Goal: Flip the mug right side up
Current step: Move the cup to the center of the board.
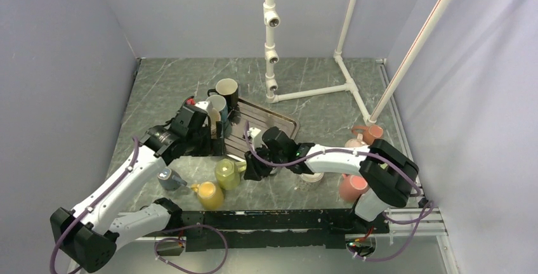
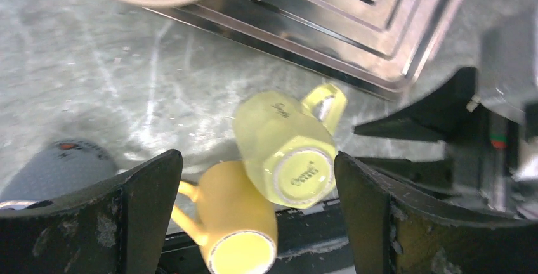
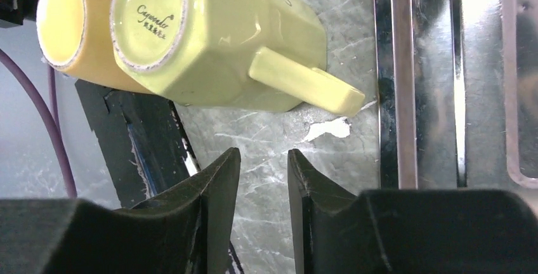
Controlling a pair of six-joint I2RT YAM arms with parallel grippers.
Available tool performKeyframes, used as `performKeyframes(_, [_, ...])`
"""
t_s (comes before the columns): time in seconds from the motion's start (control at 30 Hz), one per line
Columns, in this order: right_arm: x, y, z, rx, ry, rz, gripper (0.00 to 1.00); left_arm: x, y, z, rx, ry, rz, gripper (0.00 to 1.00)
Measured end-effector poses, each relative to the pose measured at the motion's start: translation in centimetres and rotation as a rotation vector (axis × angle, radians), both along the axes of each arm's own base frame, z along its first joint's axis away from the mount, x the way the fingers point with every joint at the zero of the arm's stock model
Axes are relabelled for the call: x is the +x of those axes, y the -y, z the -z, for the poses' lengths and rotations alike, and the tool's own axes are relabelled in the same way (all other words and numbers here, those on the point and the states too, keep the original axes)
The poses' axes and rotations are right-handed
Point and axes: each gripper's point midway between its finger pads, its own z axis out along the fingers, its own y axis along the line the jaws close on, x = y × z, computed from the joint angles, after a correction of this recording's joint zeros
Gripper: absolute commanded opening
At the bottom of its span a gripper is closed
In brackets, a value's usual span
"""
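A lime-green faceted mug stands upside down on the marble table, its printed base up. It also shows in the left wrist view and the right wrist view. Its handle points toward the metal tray. My left gripper hovers above the mug, wide open and empty. My right gripper is just right of the mug, near the handle, with its jaws a narrow gap apart and nothing between them.
An orange-yellow mug stands upside down, touching the lime mug, near the front rail. A grey mug is to its left. The metal tray lies behind, with mugs at its left edge. Pink mugs stand right. A PVC rack is at the back.
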Motion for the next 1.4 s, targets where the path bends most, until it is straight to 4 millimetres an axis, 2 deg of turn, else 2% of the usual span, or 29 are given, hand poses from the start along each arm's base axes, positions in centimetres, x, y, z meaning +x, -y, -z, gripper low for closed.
performKeyframes(0.1, [0.2,0.2,-0.3,-0.011,0.05,-0.013,0.57,0.6,-1.7,-0.3,0.047,0.035,-0.113,0.94])
performKeyframes(0.17, [0.6,0.3,-0.6,-0.022,0.097,-0.026,0.63,1.0,-3.0,-0.7,0.081,0.053,-0.2,0.94])
performKeyframes(0.37, [2.3,-0.1,-1.8,-0.043,0.349,-0.193,0.63,1.9,-6.4,-3.4,0.148,0.141,-0.432,0.94])
performKeyframes(0.53, [2.1,0.0,-1.3,-0.043,0.501,-0.41,0.61,2.1,-8.0,-6.4,0.131,0.241,-0.512,0.94])
performKeyframes(0.67, [2.3,-1.5,-0.7,-0.029,0.529,-0.56,0.57,1.9,-8.7,-8.0,0.108,0.296,-0.54,0.95])
performKeyframes(0.8, [2.7,-2.9,-0.9,0.001,0.553,-0.647,0.53,1.9,-8.9,-8.3,0.109,0.307,-0.545,0.95])
performKeyframes(1.13, [0.2,-2.1,-0.3,0.042,0.484,-0.786,0.31,2.0,-8.9,-8.1,0.13,0.301,-0.531,0.95])
performKeyframes(1.23, [-0.6,-1.3,0.1,0.042,0.46,-0.791,0.32,2.1,-8.9,-8.0,0.136,0.297,-0.528,0.95])
performKeyframes(1.4, [-1.5,-0.5,0.6,0.011,0.441,-0.77,0.46,2.4,-8.7,-7.4,0.15,0.286,-0.524,0.95])
